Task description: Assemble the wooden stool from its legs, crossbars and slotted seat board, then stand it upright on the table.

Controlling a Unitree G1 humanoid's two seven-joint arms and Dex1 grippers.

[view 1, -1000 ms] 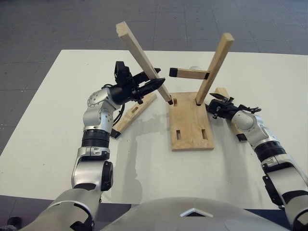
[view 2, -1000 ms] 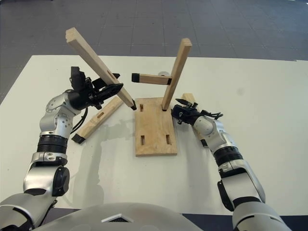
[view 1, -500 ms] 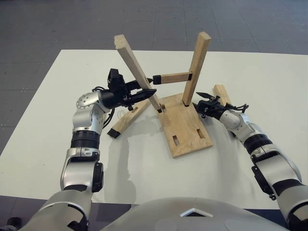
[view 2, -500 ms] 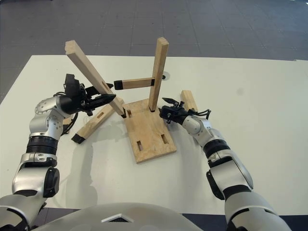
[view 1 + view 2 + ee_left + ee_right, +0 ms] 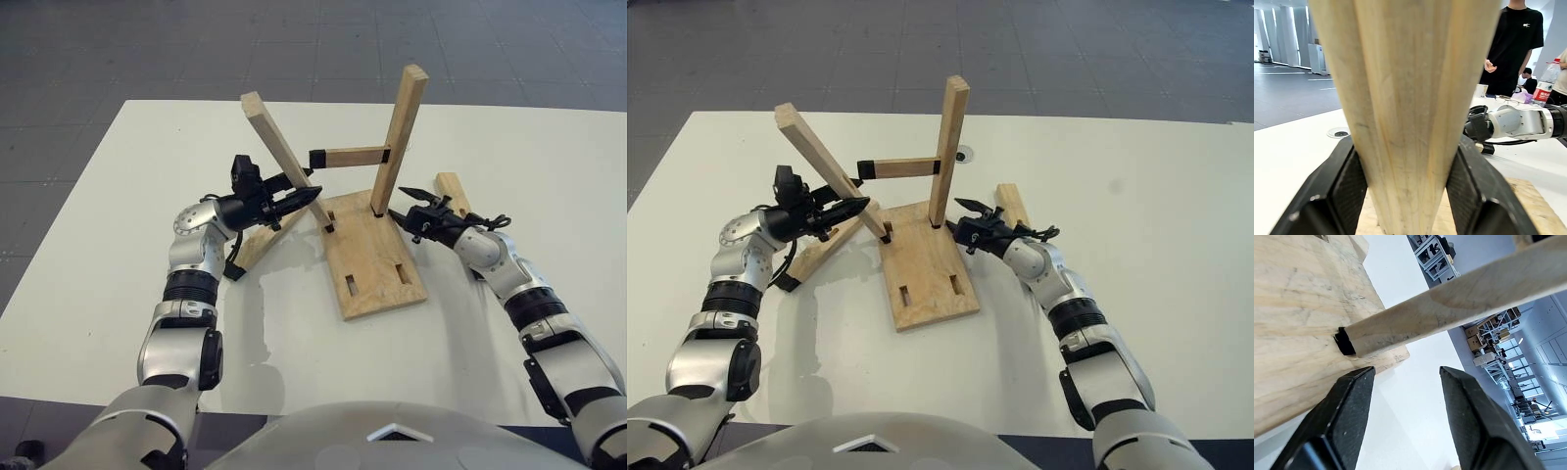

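— Stool (image 5: pixel 372 230) progress: how far along is it?

— Under halfway, I judge. The seat board (image 5: pixel 926 255) lies flat near the middle of the surface (image 5: pixel 118 196). An upright leg (image 5: pixel 397 137) stands in the board's far right slot. A crossbar (image 5: pixel 348 157) juts from it toward the board's far left corner.

— And the second leg?

— A tilted leg (image 5: pixel 279 152) has its foot at the far left slot and leans away from the board. The crossbar's free end stops short of its side, and I cannot tell from here whether the bar's other end is fully seated. The left hand (image 5: pixel 304 198) is clamped on that leg just above the board. The right hand (image 5: pixel 400 203) sits at the upright leg's foot, by the board's right edge, fingers spread and gripping nothing.

— What's left?

— Squaring that leg, filling the two empty slots (image 5: pixel 350 284) at the board's near end, fitting any further crossbars, then turning it over to stand.

— Counts?

— One board. Four legs: two at the board, a spare leg (image 5: pixel 818 253) lying just left of it, and a second spare leg (image 5: pixel 449 186) just right. One crossbar that I can count.
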